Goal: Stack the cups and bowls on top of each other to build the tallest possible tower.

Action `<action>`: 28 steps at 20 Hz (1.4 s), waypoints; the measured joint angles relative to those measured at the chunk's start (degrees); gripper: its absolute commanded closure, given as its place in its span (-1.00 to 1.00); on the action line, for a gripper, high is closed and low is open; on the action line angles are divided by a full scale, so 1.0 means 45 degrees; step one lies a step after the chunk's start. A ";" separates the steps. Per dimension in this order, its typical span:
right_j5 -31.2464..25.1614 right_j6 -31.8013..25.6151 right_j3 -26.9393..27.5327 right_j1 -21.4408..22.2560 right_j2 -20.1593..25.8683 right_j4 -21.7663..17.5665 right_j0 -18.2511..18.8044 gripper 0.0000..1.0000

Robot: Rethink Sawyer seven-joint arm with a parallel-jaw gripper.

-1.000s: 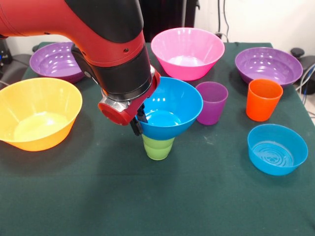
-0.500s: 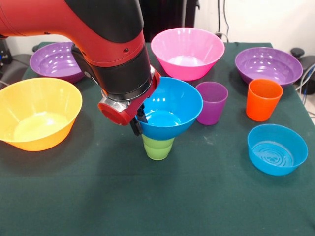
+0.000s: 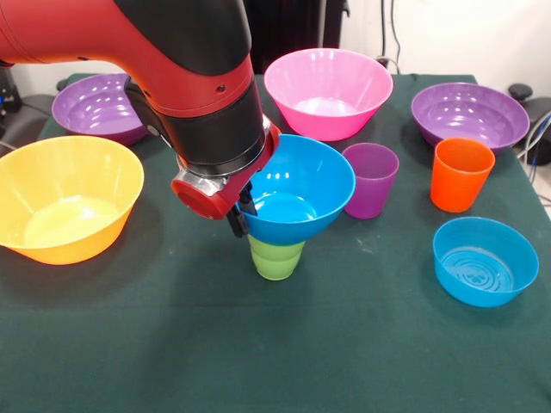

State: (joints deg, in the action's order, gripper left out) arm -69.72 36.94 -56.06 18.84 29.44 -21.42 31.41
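Gripper (image 3: pixel 242 215) fingers clamp the rim, at nine o'clock, of the glossy medium blue plastic bowl (image 3: pixel 301 185) sitting on the stepped green plastic cup (image 3: pixel 276 257) mid-table; likely light, stiff, slippery, best pinched by its rim.

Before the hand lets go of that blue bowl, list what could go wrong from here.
1. The medium blue bowl sits on the much narrower green cup and looks tilted; released off-centre, it may tip off.
2. The hand grips the bowl's rim at one side; pulling away could drag the bowl or topple the cup.
3. A falling bowl could hit the purple cup close beside it.
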 measured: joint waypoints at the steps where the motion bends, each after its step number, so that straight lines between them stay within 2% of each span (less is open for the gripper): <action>1: 0.0000 0.0000 0.0002 0.0003 0.0002 -0.0016 -0.0003 1.00; 27: 0.0000 0.0000 0.0000 0.0052 0.0000 -0.0224 -0.0062 1.00; 28: 0.0003 0.0000 -0.0002 0.0043 0.0000 -0.0248 -0.0064 -1.00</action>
State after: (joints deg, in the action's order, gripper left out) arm -69.71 36.94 -56.06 19.04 29.44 -22.54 31.12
